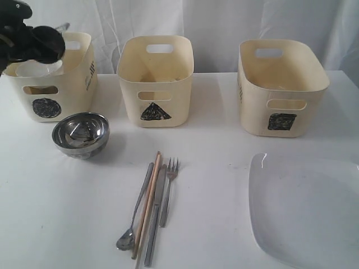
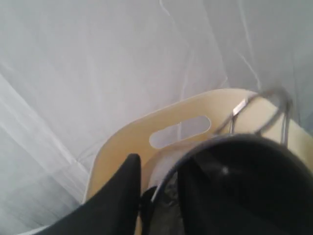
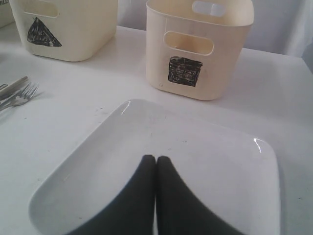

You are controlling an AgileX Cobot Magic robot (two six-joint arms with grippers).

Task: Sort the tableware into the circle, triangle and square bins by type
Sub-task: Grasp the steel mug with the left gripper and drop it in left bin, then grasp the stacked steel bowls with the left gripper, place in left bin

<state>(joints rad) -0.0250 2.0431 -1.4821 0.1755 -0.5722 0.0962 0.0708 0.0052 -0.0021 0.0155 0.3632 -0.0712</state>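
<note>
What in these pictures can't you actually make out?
Inside the cream plastic tub marked with a circle: exterior view, black left gripper blocks the opening.
Large white rounded-square plate: exterior view, frame edges cut it off.
Left gripper's jaws: left wrist view, blurred; open or shut unclear.

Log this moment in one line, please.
left gripper: over circle bin, at mug | right gripper: shut, over plate | unsorted: bowl, cutlery

We see bare table (image 1: 56, 213) either side of the cutlery (image 1: 151, 207), bounded by steel bowl (image 1: 81, 134), plate (image 1: 305, 207) and tubs (image 1: 155, 84)
</note>
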